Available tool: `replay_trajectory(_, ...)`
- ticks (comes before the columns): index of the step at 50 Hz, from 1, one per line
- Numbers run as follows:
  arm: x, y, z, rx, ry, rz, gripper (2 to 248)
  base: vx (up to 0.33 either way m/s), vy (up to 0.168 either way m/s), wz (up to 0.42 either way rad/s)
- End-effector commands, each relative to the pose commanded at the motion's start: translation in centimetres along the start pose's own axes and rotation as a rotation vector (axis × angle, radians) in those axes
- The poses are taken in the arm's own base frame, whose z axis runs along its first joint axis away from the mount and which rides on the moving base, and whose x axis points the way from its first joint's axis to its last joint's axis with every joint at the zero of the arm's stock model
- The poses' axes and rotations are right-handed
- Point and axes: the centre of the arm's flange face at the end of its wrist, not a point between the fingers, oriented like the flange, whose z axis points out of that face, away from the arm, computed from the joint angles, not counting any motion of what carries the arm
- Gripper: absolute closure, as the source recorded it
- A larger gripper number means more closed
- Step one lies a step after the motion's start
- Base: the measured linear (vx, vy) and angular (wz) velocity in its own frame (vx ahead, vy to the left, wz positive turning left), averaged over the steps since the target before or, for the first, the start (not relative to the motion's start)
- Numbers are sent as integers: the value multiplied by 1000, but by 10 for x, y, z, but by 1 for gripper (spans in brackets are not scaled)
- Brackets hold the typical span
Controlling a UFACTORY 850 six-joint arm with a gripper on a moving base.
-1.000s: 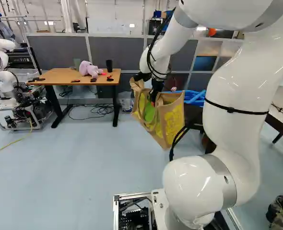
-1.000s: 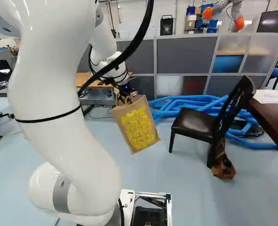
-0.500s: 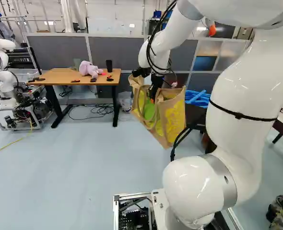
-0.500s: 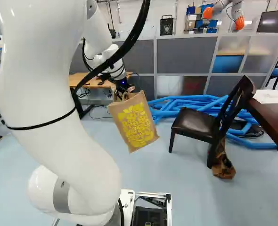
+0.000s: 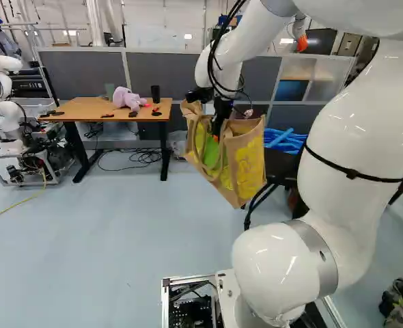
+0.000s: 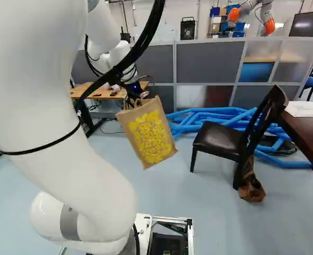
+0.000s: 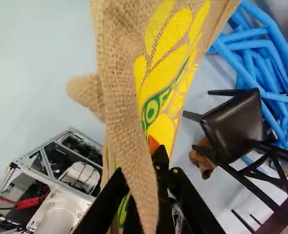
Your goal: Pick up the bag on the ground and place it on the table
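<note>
Your jaws point(image 5: 217, 139) were closed on the burlap bag point(image 5: 248, 164) by its upper edge, around a narrow band of woven cloth, with very little gap between them. In the wrist view that band ran down between the black fingers and hid most of the contact, so you could not tell whether they pinched the handle point(image 5: 203, 152) alone or some of the rim as well. One orange pad point(image 7: 154, 144) showed against the yellow print.

The bag hung off the floor at twelve o'clock in the left base view, taking twelve as straight ahead of your base. It was tilted, one bottom corner lowest, probably because you had it near one side of the mouth and its weight swung beneath that hold. The mouth gaped, a green patch showing on the outside.

The counter point(image 5: 85, 109) lay at eleven o'clock, bearing a plush toy point(image 5: 126, 99) and a dark cup point(image 5: 155, 93), both toward its far side. At one o'clock in the right base view stood the dark chair point(image 6: 217, 139), with blue tubes point(image 6: 199, 121) behind it.

You seemed to be in the carry. The next move called for a swing toward eleven o'clock, with enough height for the low corner to pass over the counter's edge; too low, and the soft bag could snag or fold.
</note>
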Motion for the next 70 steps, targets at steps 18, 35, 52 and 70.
replay_trajectory(18, 8, -1, -24, -14, 48, 7, 229, 0, 0, 0)
replay_trajectory(35, 15, -3, -47, -12, 66, 12, 229, 0, 0, 0)
replay_trajectory(52, 21, -2, -68, -9, 64, 6, 229, 0, 0, 0)
replay_trajectory(70, 27, -1, -91, -5, 56, -1, 229, 0, 0, 0)
